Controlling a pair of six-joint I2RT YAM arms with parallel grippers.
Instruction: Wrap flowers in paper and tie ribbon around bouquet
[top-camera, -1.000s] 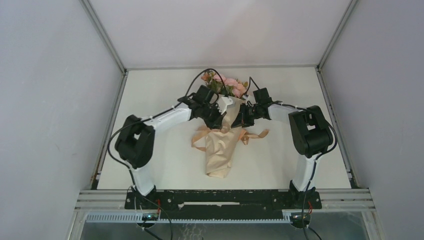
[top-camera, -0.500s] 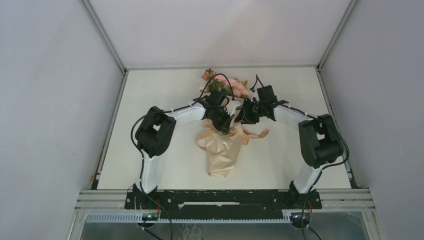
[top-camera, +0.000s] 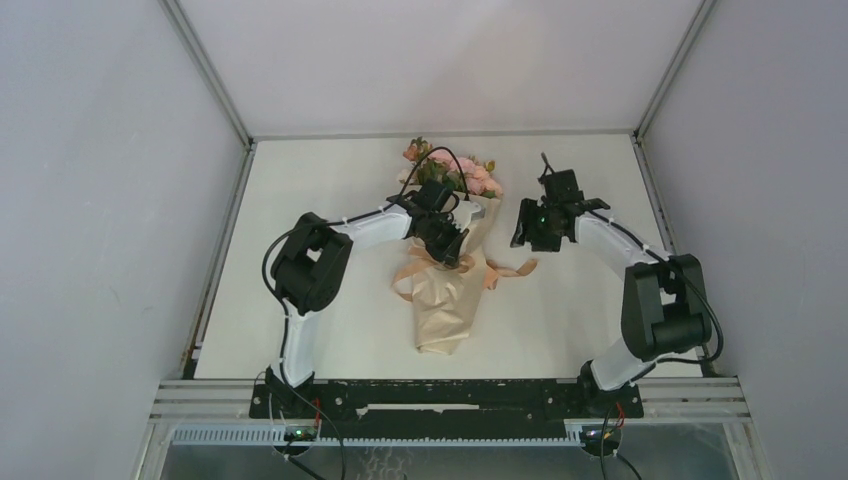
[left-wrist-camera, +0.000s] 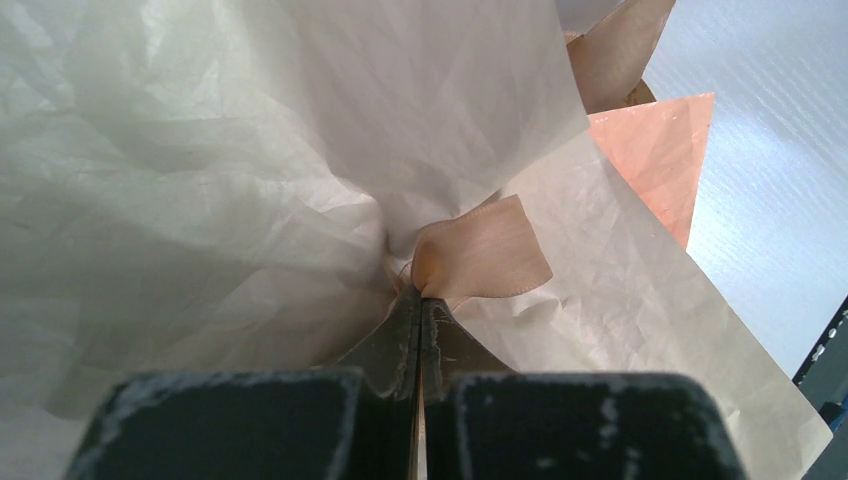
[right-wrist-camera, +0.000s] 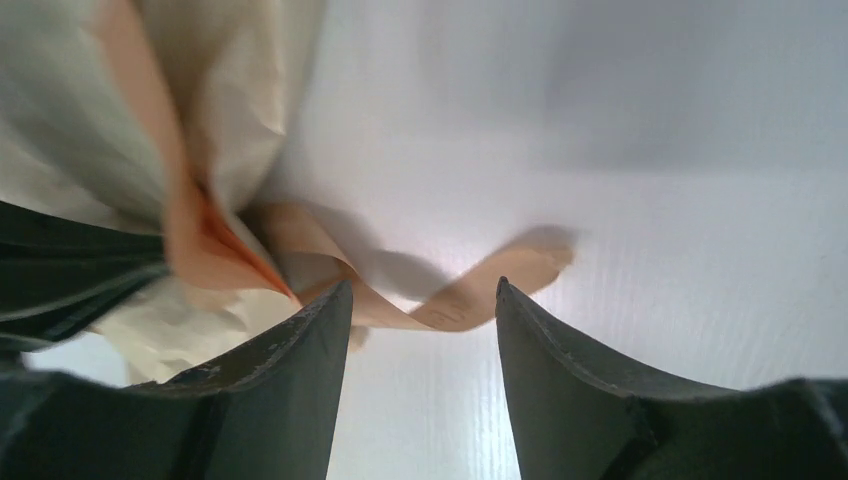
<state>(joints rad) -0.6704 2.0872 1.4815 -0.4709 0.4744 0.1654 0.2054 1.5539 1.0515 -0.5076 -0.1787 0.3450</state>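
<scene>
The flowers (top-camera: 462, 172) show pink blooms at the far end of a cone of tan paper (top-camera: 446, 305) lying in the middle of the table. The peach ribbon (top-camera: 512, 269) goes round the cone's neck, one tail trailing right. My left gripper (top-camera: 450, 250) is shut on the ribbon (left-wrist-camera: 480, 255) at the knot, pale paper (left-wrist-camera: 200, 170) bunched behind it. My right gripper (top-camera: 530, 232) hangs open to the right of the bouquet, apart from it. In the right wrist view the ribbon tail (right-wrist-camera: 470, 295) lies on the table beyond the parted fingertips (right-wrist-camera: 335, 300), with nothing between them.
White table (top-camera: 320, 190) with walls on three sides and a metal frame rail (top-camera: 450, 398) at the near edge. A darker orange sheet corner (left-wrist-camera: 660, 150) sticks out under the wrapping.
My right gripper has opened, let go at the bouquet's neck and swung away to the right. The left arm shifted slightly inward earlier and keeps its grip on the ribbon.
</scene>
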